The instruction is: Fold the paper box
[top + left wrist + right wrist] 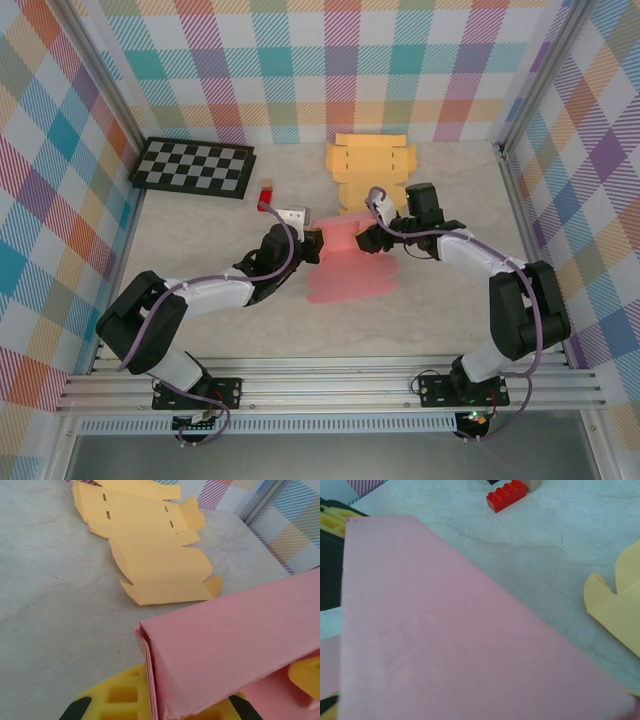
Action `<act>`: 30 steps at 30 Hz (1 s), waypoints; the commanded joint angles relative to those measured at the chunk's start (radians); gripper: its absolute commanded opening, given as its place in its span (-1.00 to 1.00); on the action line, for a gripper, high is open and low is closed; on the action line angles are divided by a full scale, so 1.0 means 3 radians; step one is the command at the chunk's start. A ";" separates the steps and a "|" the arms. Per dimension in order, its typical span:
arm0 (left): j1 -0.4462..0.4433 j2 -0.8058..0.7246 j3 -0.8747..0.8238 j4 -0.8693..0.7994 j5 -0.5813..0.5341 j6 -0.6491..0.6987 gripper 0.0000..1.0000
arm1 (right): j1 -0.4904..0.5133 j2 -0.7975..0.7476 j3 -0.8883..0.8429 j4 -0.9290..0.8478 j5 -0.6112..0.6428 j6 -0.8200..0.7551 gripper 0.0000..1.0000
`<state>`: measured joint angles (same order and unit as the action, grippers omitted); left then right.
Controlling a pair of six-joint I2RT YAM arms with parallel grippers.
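A pink paper box [347,262] lies half folded in the middle of the table, one long wall raised and the rest flat toward me. My left gripper [318,246] is shut on the left end of that raised wall. In the left wrist view the doubled pink edge [150,680] runs down between the yellow fingers [112,697]. My right gripper [368,238] sits at the wall's right end. A broad pink panel [445,630] hides its jaws in the right wrist view.
A flat orange box blank [368,168] lies just beyond the pink box, also seen as orange paper [160,560]. A red brick [266,198] and a checkerboard [195,167] sit at the back left. Plaid walls and metal rails enclose the table.
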<state>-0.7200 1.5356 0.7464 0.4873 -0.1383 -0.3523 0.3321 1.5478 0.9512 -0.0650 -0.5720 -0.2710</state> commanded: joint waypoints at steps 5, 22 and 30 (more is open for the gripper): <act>-0.0110 -0.0007 0.0285 -0.0594 -0.0415 -0.0087 -1.00 | 0.0012 -0.0251 0.0203 -0.0397 -0.0134 -0.0060 0.50; -0.0107 0.0117 0.0282 -0.0631 -0.0494 0.0127 -1.00 | -0.0648 -0.1126 0.0126 -0.1216 -0.0421 -0.0609 0.73; -0.0100 0.0018 0.0209 -0.0502 -0.0410 0.0419 -1.00 | -0.0756 -0.1041 -0.0264 -0.0926 -0.0113 -0.1083 0.59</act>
<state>-0.7395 1.5707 0.8253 0.3096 -0.2634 -0.2779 0.1165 1.2030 0.8932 -0.3534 -0.6006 -0.5037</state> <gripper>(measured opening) 0.071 0.800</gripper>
